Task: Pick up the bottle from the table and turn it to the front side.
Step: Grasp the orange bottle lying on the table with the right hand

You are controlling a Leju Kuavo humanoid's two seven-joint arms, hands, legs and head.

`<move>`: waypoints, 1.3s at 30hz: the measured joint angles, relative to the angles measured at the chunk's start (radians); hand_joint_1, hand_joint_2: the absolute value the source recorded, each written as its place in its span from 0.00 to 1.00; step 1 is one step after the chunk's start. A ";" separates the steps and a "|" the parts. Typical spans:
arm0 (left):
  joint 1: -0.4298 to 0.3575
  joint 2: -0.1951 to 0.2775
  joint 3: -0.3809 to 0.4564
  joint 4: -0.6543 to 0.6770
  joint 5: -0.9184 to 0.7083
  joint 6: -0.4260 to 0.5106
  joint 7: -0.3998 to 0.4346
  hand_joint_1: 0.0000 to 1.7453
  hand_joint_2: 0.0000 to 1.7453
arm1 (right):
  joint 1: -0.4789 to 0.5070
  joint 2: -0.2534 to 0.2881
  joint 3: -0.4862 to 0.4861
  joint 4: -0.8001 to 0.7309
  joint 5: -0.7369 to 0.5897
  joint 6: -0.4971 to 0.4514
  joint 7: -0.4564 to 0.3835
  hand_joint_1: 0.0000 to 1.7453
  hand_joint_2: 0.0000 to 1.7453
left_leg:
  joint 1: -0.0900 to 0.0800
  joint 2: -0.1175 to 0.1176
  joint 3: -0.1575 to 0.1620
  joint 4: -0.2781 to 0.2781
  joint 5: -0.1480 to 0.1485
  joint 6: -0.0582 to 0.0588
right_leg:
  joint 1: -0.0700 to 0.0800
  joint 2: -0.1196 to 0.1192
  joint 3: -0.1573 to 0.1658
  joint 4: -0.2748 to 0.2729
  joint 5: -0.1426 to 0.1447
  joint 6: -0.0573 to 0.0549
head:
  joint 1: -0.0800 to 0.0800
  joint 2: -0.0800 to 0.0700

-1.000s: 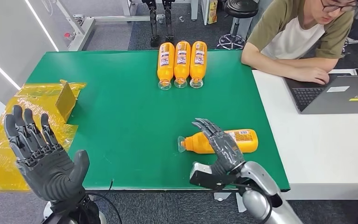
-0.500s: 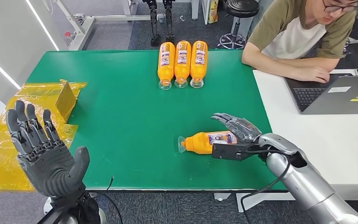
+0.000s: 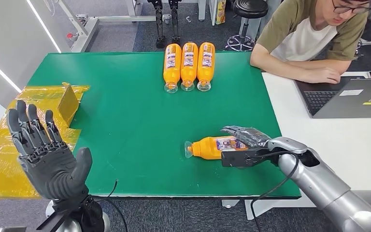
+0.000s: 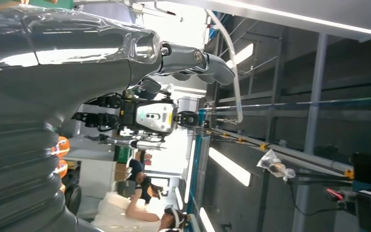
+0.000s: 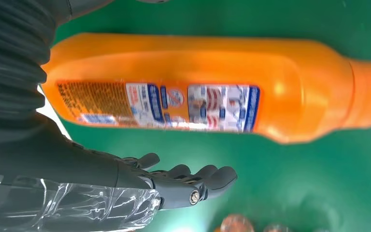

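Dark grey, the right hand (image 3: 245, 137) lies over the base end of the bottle (image 3: 216, 147), its fingers (image 5: 193, 176) extended on the far side of the body and its thumb toward the near side; whether it actually grips or only rests there, the pictures do not settle. Orange plastic, the bottle lies on its side on the green table (image 3: 125, 125), near the front edge at the right, its clear cap pointing toward the robot's left; in the right wrist view a printed label (image 5: 159, 104) in blue, white and orange runs along the body, and the neck narrows in a step toward the cap. The left hand (image 3: 46, 157) is raised beside the table's near left corner, palm toward the head camera, fingers spread and holding nothing. Three more orange bottles (image 3: 189, 66) lie side by side at the far edge, caps toward the robot; a yellow plastic sheet (image 3: 9, 140) covers the left end; a person (image 3: 314, 38) sits at a laptop (image 3: 350, 96) on the adjoining white table.
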 joint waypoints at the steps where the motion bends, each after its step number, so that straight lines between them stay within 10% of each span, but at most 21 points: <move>1: -0.004 0.000 0.000 0.002 0.001 0.001 0.002 0.00 1.00 | -0.014 -0.002 0.022 0.017 -0.010 0.009 0.000 0.00 1.00 | 0.000 0.000 0.000 0.000 0.000 0.000 | 0.000 0.000 0.000 0.000 0.000 0.000 | 0.000 0.000; 28: -0.021 -0.002 0.000 0.025 0.003 -0.001 0.026 0.00 1.00 | -0.116 0.120 0.188 0.489 0.180 -0.264 0.106 0.00 1.00 | 0.001 0.003 0.014 -0.001 -0.001 0.001 | 0.001 0.002 0.013 -0.004 0.000 0.002 | 0.000 0.000; 33: -0.021 -0.002 0.000 0.025 0.002 -0.001 0.030 0.00 1.00 | -0.112 0.123 0.188 0.495 0.199 -0.265 0.119 1.00 1.00 | 0.001 0.003 0.017 -0.001 0.001 0.004 | 0.001 0.002 0.018 -0.006 0.002 0.004 | 0.000 0.000; 39: -0.021 -0.002 0.000 0.026 0.001 0.000 0.031 0.00 1.00 | -0.095 0.124 0.173 0.495 0.212 -0.273 0.106 1.00 1.00 | 0.001 0.004 0.018 -0.001 0.002 0.005 | 0.001 0.004 0.021 -0.008 0.004 0.006 | 0.000 0.000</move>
